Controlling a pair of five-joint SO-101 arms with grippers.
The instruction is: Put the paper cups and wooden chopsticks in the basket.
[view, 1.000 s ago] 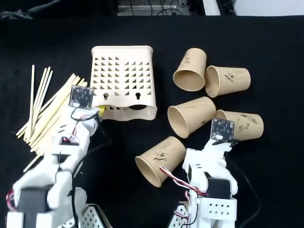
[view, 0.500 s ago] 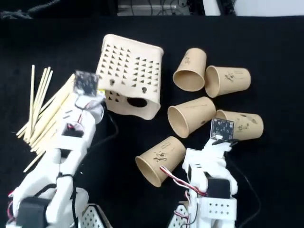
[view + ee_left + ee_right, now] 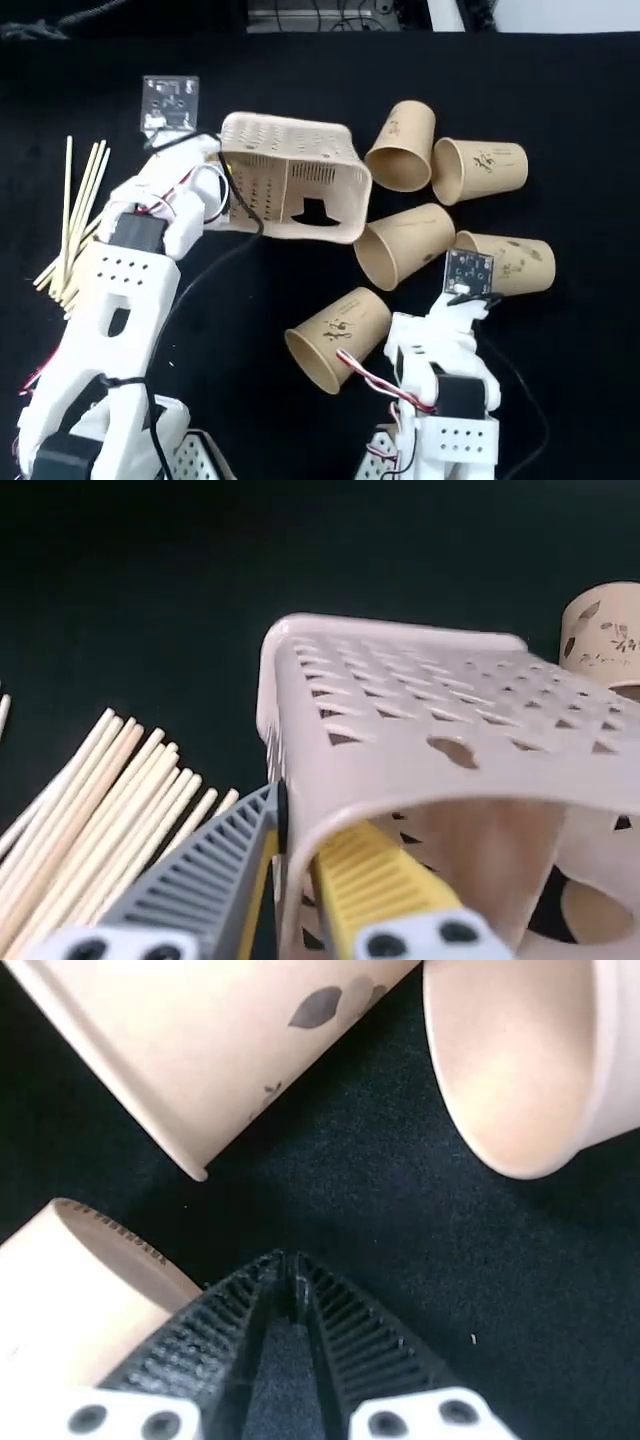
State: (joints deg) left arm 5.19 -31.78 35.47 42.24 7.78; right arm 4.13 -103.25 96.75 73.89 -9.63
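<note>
- While I watch from the high view, the wooden chopsticks point(image 3: 75, 215) lie in a loose fan on the black surface point(image 3: 560, 100) at the far left, partly covered by the left arm point(image 3: 125, 270). The left wrist view shows them point(image 3: 90, 810) spread flat just beside the basket.
- Next over, the left jaws are pinching the basket's side wall at the rim. The grey finger point(image 3: 205, 865) is outside and the yellow finger point(image 3: 370, 880) is inside.
- The basket point(image 3: 290, 180) sits between the chopsticks and the cups. It is tipped over, with its mouth turned toward the arms' bases and a perforated wall point(image 3: 420, 710) facing up. I cannot tell whether it touches the surface.
- Right of the basket, five paper cups point(image 3: 403, 245) lie on their sides on the surface, all outside the basket. The two nearest ones are just beside the basket's right edge.
- At the right, the right arm point(image 3: 440, 370) sits among the nearer cups. Its right jaws are pressed together on nothing, low over bare cloth with three paper cups point(image 3: 220, 1040) around them.
</note>
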